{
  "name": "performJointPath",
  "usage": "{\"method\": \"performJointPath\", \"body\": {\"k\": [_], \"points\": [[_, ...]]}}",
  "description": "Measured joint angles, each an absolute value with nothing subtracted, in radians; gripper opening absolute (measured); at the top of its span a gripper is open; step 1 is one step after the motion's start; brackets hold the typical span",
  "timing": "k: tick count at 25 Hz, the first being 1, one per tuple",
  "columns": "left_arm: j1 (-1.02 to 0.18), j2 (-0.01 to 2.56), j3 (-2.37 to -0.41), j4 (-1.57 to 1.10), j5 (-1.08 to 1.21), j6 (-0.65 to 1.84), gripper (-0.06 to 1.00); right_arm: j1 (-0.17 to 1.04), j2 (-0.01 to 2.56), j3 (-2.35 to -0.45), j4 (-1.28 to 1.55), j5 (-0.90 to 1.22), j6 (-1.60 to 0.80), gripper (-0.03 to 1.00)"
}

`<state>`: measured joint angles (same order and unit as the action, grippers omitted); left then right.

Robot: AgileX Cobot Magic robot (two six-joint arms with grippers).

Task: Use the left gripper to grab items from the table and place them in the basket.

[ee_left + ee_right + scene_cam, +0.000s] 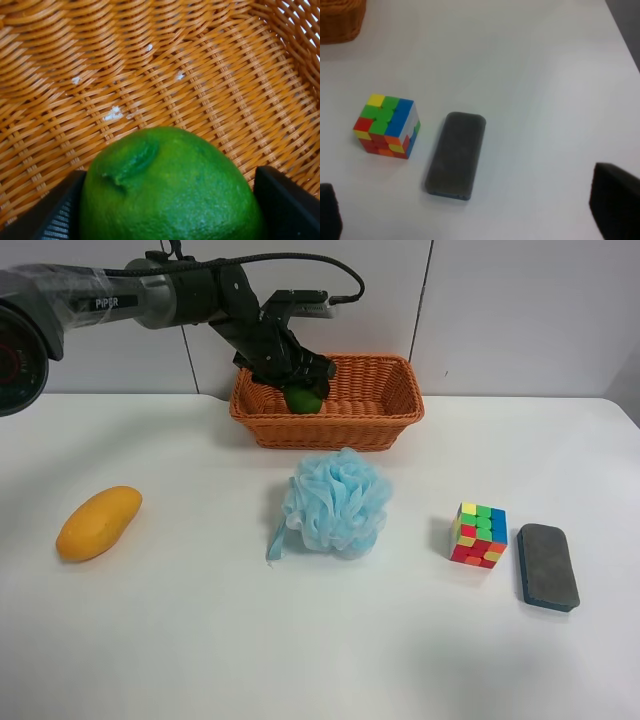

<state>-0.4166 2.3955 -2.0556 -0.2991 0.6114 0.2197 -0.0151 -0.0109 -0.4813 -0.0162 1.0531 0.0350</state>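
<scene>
Green fruit (167, 187), dimple toward wrist, between left fingers (287, 210) in basket (210, 75).

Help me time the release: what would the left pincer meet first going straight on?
Probably the floor of the basket; the green fruit in the left pincer would touch first, gap unclear.
</scene>
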Motion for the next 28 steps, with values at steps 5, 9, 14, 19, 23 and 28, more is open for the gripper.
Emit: {"method": "performJointPath", "body": {"k": [5, 9, 14, 19, 23, 28], "points": [[-0.417, 2.396, -2.056, -0.302, 0.604, 0.224, 0.95, -0.015, -0.011, -0.481, -0.016, 1.053, 0.035, 0.99], [-0.417, 2.389, -2.056, -0.302, 0.609, 0.225, 0.99, -0.015, -0.011, -0.481, -0.016, 1.053, 0.035, 0.99], [-0.415, 2.329, -2.056, -0.298, 0.694, 0.21, 0.99, -0.015, -0.011, -0.481, -0.016, 1.053, 0.035, 0.99], [-0.398, 2.221, -2.056, -0.291, 0.878, 0.184, 0.99, -0.015, -0.011, -0.481, -0.016, 1.053, 0.035, 0.99], [-0.367, 2.101, -2.056, -0.262, 1.086, 0.153, 0.99, -0.015, -0.011, -0.481, -0.016, 1.053, 0.035, 0.99], [-0.346, 1.951, -2.054, -0.193, 1.201, 0.148, 0.98, -0.015, -0.011, -0.481, -0.016, 1.053, 0.035, 0.99]]}}
